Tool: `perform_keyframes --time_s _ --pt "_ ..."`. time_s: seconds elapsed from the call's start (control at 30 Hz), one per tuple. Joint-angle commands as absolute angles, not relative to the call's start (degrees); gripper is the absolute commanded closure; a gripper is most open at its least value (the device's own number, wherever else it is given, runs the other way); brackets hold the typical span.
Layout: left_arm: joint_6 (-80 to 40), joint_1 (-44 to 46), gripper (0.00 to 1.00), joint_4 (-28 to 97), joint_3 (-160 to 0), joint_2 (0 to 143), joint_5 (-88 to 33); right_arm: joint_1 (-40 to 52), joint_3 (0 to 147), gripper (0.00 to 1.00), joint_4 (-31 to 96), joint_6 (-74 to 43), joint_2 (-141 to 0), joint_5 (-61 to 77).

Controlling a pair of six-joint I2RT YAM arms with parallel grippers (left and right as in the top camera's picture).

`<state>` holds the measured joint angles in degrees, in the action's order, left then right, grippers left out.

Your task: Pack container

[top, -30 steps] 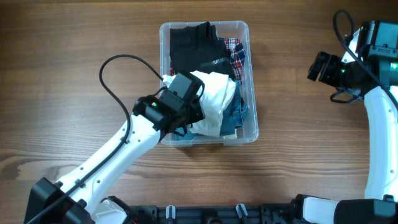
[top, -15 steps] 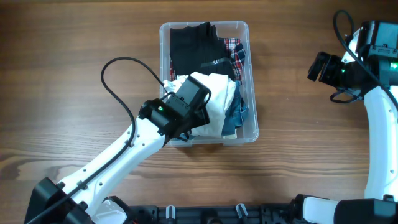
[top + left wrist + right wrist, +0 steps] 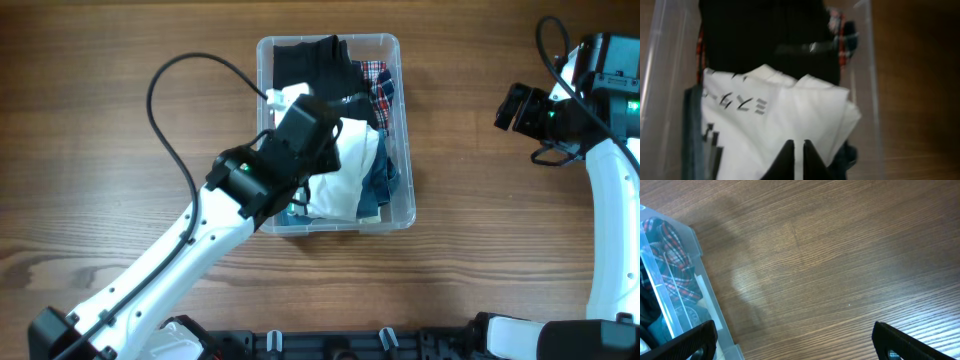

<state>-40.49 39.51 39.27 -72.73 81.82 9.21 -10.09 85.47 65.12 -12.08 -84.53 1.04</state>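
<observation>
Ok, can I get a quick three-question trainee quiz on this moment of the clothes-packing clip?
1. True or false: the right fingers are spread open above the wooden table, holding nothing.
2. Which item are the left fingers above? A. white printed shirt B. blue denim C. grey towel
3. Inside the clear container, what pattern is the red cloth beside the black garment?

Key: 1 true; 2 A; 3 plaid.
</observation>
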Motion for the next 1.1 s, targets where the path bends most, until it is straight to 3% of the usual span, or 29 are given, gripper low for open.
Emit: perform_keyframes --time_s 0.0,0.33,0.7,1.07 --pt "-35.4 39.9 0.96 36.9 -73.4 82.6 10.4 -10.2 85.4 0.0 64.9 -11.4 -84.4 0.9" --pt "-27.4 39.0 0.96 24.8 -73.4 101.1 10.4 -10.2 85.4 0.0 64.9 -11.4 -84.4 0.9" --pt "-28.1 38.8 0.96 23.4 -73.2 124.5 6.4 -10.2 85.4 0.0 64.9 -11.4 -84.4 0.9" --pt "-27.2 38.7 0.96 24.9 -73.2 115.7 5.5 -10.2 85.4 0.0 64.9 -11.4 -84.4 0.9"
